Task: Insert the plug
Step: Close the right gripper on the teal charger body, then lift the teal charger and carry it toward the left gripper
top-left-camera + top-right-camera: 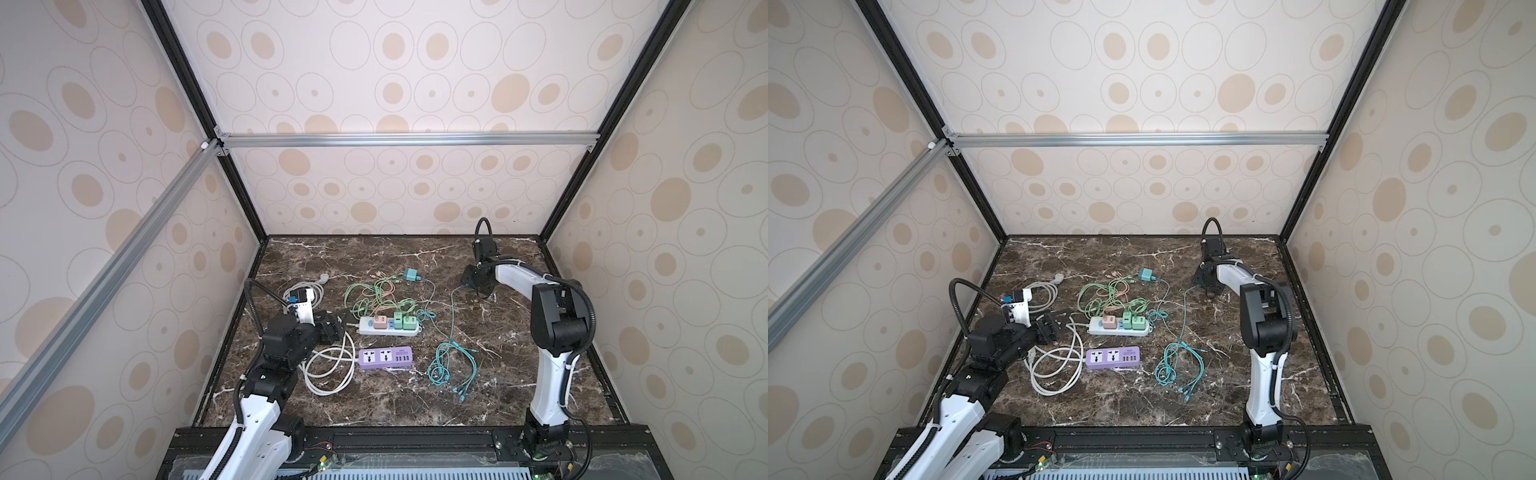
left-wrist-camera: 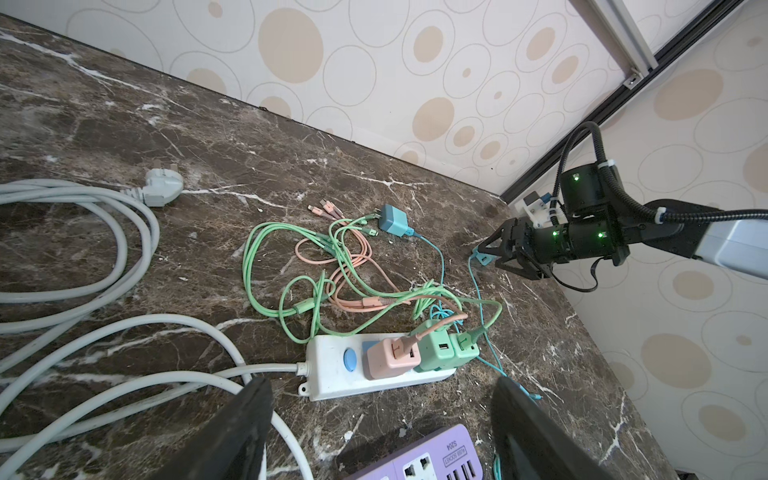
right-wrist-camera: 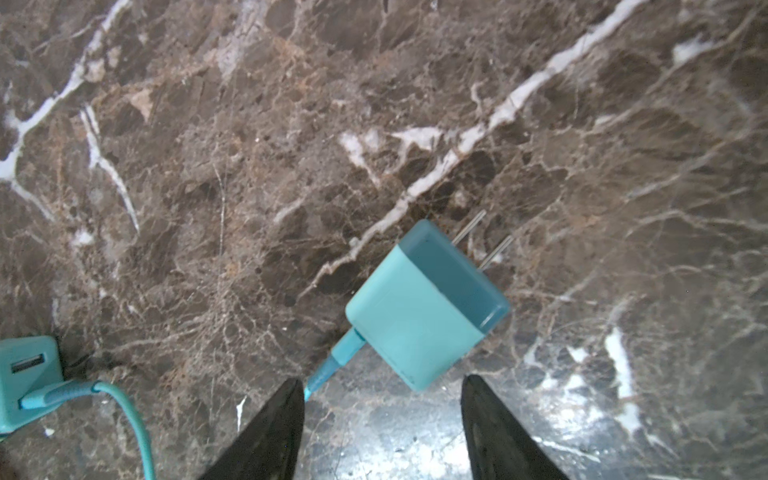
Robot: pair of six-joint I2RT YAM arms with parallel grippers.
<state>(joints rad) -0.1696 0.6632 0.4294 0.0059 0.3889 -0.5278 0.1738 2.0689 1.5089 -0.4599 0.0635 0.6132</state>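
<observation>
The plug (image 3: 424,307), a two-tone teal cube charger with two bare metal prongs and a teal cable at its back, lies flat on the brown marble tabletop (image 3: 249,166). It is well apart from the white power strip (image 1: 388,327), off beyond that strip's right end toward the back wall. The right gripper (image 3: 380,382) hangs low over the plug with its black fingers spread. The plug's near corner reaches between the fingertips, but neither finger touches it, so nothing is held. The left gripper (image 2: 380,384) is likewise spread wide and empty, just beside the white strip's cord end. A pink cube charger (image 1: 379,321) and two green cube chargers (image 1: 398,320) stand plugged into that strip. A purple power strip (image 1: 385,357) lies just on its near side, sockets facing up. A second teal charger (image 1: 411,274) lies beyond the white strip toward the back wall, with tangled green and pink cables (image 1: 374,297) between the two.
</observation>
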